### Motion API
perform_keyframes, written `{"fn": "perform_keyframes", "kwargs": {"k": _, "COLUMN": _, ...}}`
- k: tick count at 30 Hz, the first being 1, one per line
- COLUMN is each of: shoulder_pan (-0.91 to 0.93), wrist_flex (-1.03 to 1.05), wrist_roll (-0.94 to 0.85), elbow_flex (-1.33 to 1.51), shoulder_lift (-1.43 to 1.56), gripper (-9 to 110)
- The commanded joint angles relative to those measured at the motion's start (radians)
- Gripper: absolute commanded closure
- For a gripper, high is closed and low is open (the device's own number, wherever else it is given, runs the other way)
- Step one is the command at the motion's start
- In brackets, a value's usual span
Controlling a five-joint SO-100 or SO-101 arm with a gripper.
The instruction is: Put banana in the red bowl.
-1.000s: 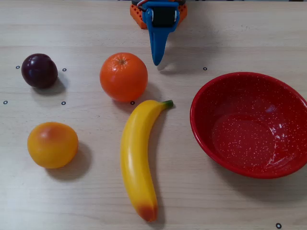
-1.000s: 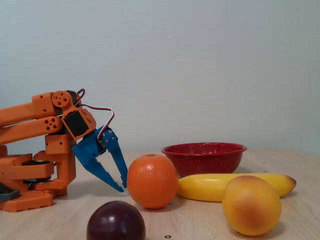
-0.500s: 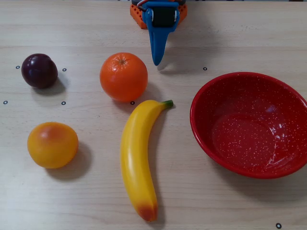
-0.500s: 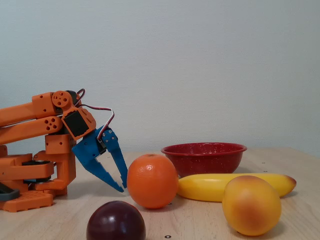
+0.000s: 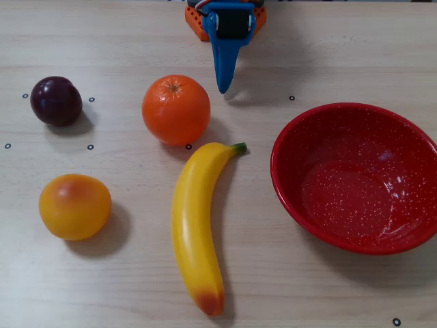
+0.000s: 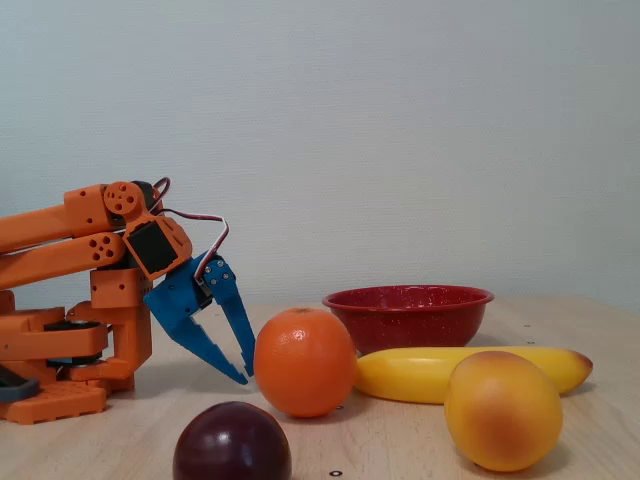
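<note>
The yellow banana [image 5: 194,225] lies flat in the middle of the table, green stem towards the arm and orange-red end towards the near edge; in the fixed view [image 6: 420,375] it lies behind the fruits. The red speckled bowl [image 5: 276,164] stands empty to its right in the overhead view, and shows in the fixed view [image 6: 410,315] too. My blue gripper [image 5: 222,87] is at the top centre, above and apart from the banana's stem. In the fixed view it [image 6: 245,376] points down just left of the orange, tips together, holding nothing.
An orange [image 5: 176,109] [image 6: 305,360] sits to the left of the gripper and the banana's stem in the overhead view. A dark plum [image 5: 56,100] [image 6: 232,443] and a round yellow-orange fruit [image 5: 75,206] [image 6: 502,410] lie at the left in the overhead view. The orange arm base [image 6: 70,350] stands at the table's far side.
</note>
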Motion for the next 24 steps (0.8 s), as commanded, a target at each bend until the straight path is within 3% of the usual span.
{"fn": "perform_keyframes", "kwargs": {"k": 1, "shoulder_pan": -0.018, "wrist_flex": 0.064, "wrist_roll": 0.009, "elbow_flex": 0.012, "shoulder_lift": 0.015, "gripper": 102}}
{"fn": "perform_keyframes", "kwargs": {"k": 24, "shoulder_pan": -0.018, "wrist_flex": 0.064, "wrist_roll": 0.002, "elbow_flex": 0.012, "shoulder_lift": 0.015, "gripper": 102}}
